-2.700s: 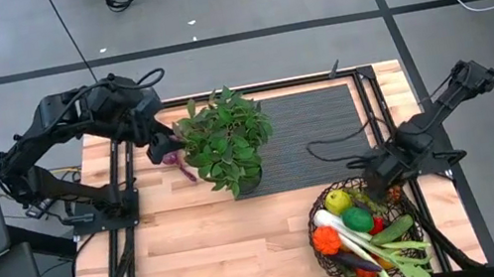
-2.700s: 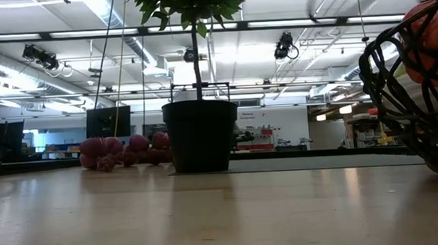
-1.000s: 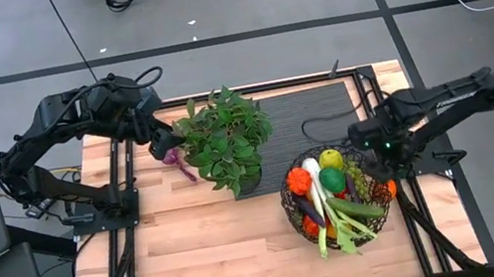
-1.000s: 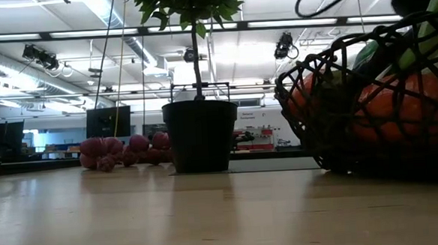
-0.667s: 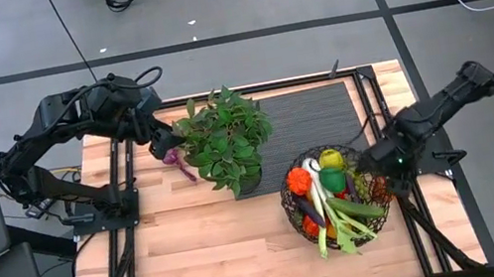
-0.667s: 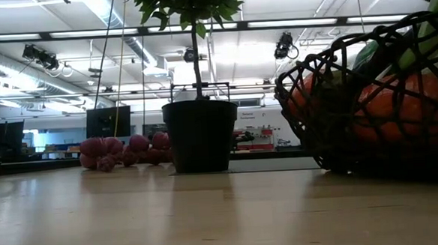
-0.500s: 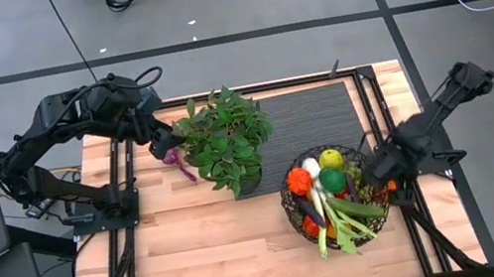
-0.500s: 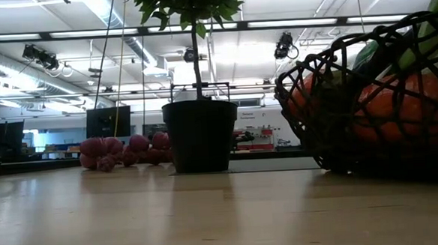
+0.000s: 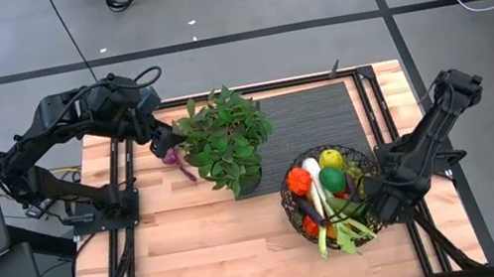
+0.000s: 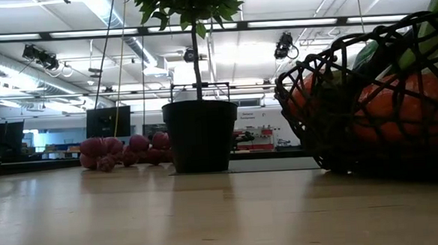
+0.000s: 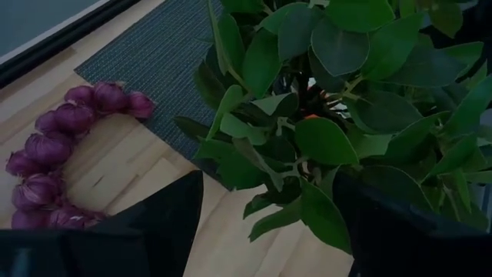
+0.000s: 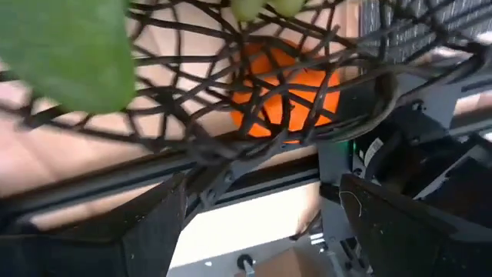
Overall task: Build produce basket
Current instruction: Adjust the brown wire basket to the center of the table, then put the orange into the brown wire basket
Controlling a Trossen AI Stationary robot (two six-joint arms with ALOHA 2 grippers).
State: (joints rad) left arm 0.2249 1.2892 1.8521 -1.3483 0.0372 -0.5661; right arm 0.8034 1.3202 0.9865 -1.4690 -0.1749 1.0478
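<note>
The dark wire basket (image 9: 292, 213) stands on the wooden table right of the middle, filled with produce (image 9: 333, 182): lemon, lime, tomatoes, leek and cucumber. It also fills the right of the low view (image 10: 315, 102). My right gripper (image 9: 380, 209) is open at the basket's near-right rim. In the right wrist view its fingers (image 12: 261, 185) point down beside the wire wall (image 12: 200, 146), with an orange tomato (image 12: 284, 92) behind the wires. Red onions (image 9: 178, 162) lie on the table left of the potted plant (image 9: 225, 140). My left gripper (image 9: 164, 144) hangs open above them (image 11: 54, 146). My right gripper stands open with its fingers (image 12: 165, 215) close against the outside of the basket's wire wall near the rim (image 12: 361, 100), pointing steeply down. Whether a finger touches the wire, I cannot tell.
A black ribbed mat (image 9: 314, 117) covers the far part of the table, with the plant's pot (image 10: 201, 135) at its near left edge. Black frame rails run along the table's left (image 9: 123, 209) and right (image 9: 421, 230) sides. Bare wood lies at the near left.
My right gripper has swung from the basket's far side round its right side toward the table's near edge, sinking and turning as it went, and stays open. The basket and its produce have moved left and toward the table's far side.
</note>
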